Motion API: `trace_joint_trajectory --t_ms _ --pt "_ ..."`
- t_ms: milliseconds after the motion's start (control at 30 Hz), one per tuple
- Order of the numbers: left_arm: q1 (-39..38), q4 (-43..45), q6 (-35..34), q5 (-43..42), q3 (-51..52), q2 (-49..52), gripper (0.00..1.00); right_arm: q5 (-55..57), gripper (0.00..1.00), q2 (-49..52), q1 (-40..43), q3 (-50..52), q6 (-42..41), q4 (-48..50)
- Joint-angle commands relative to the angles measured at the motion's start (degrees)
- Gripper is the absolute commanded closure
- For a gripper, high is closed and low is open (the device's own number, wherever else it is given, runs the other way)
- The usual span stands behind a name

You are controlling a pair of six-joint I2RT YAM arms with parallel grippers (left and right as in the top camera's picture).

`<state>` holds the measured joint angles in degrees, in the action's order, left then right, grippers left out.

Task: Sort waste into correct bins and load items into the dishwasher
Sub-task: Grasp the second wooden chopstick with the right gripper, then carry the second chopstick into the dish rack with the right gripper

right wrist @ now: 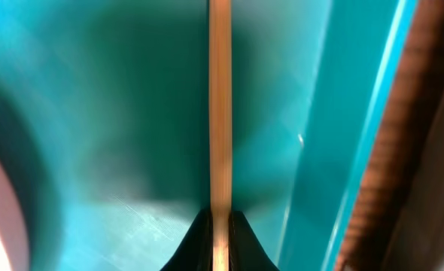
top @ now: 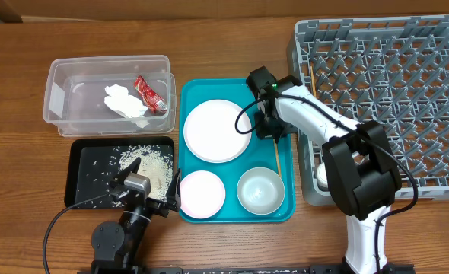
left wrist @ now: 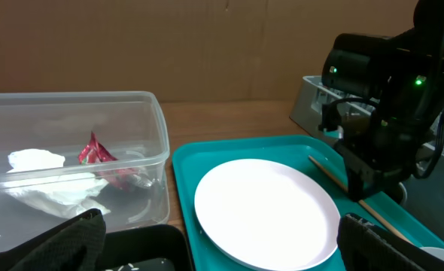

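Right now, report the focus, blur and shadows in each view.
Overhead: sharp, evenly lit, only soft shadows on the tray. Left wrist: the plate is crisp, the dark fingers at the bottom corners blur. Right wrist: extreme close-up, soft throughout, shadow darkening the tray left of the chopstick.

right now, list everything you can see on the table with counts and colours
tub: 1, clear, back left
napkin: 1, white, in the tub
wrapper: 1, red, in the tub
black tray: 1, front left
rice: loose grains, whitish, in the black tray
teal tray: 1, centre
large plate: 1, white, on the teal tray
small plate: 1, pinkish, on the teal tray
bowl: 1, white, on the teal tray
chopsticks: 2, wooden, one on the teal tray's right side, one in the rack
rack: 1, grey, right
cup: 1, white, rack's front left, partly hidden
table: 1, brown wood
left gripper: open, front left
right gripper: shut on the chopstick
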<state>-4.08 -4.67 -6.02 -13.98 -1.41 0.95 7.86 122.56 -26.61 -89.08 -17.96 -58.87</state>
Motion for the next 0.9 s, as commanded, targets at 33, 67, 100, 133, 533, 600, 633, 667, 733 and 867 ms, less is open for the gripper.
trace_joint_trajectory --t_ms 33,67,100,133,533,600,633,667,733,867 --pt "0.33 0.24 -0.79 -0.50 0.48 -0.70 0.00 -0.20 0.96 -2.45 0.48 -1.57 0.15 -2.84" --pt "0.33 0.24 -0.79 -0.50 0.48 -0.70 0.00 -0.13 0.96 -4.09 0.48 -2.60 0.24 -3.48" --pt "0.33 0.24 -0.79 -0.50 0.48 -0.70 0.00 0.02 0.96 -5.68 0.48 -3.48 0.37 -3.82" --pt "0.33 0.24 -0.79 -0.50 0.48 -0.70 0.00 0.22 0.96 -7.50 0.48 -4.22 0.39 -3.93" --pt "0.33 0.24 -0.79 -0.50 0.48 -0.70 0.00 15.19 0.96 -21.44 5.70 -5.77 6.47 1.46" --pt "0.33 0.24 -0.79 -0.50 0.48 -0.70 0.00 15.15 0.96 -20.61 7.26 -5.49 8.07 2.40" --pt "0.33 0.24 -0.79 -0.50 0.48 -0.70 0.00 15.04 0.96 -20.17 7.91 -5.18 8.79 3.02" --pt "0.33 0.24 -0.79 -0.50 0.48 -0.70 0.00 15.04 0.96 -19.61 8.55 -4.87 9.44 3.48" --pt "0.33 0.24 -0.79 -0.50 0.48 -0.70 0.00 14.60 0.96 -18.23 9.53 -4.52 9.51 3.72" --pt "0.33 0.24 -0.79 -0.50 0.48 -0.70 0.00 13.88 0.89 -15.32 10.10 -4.35 9.51 1.99"
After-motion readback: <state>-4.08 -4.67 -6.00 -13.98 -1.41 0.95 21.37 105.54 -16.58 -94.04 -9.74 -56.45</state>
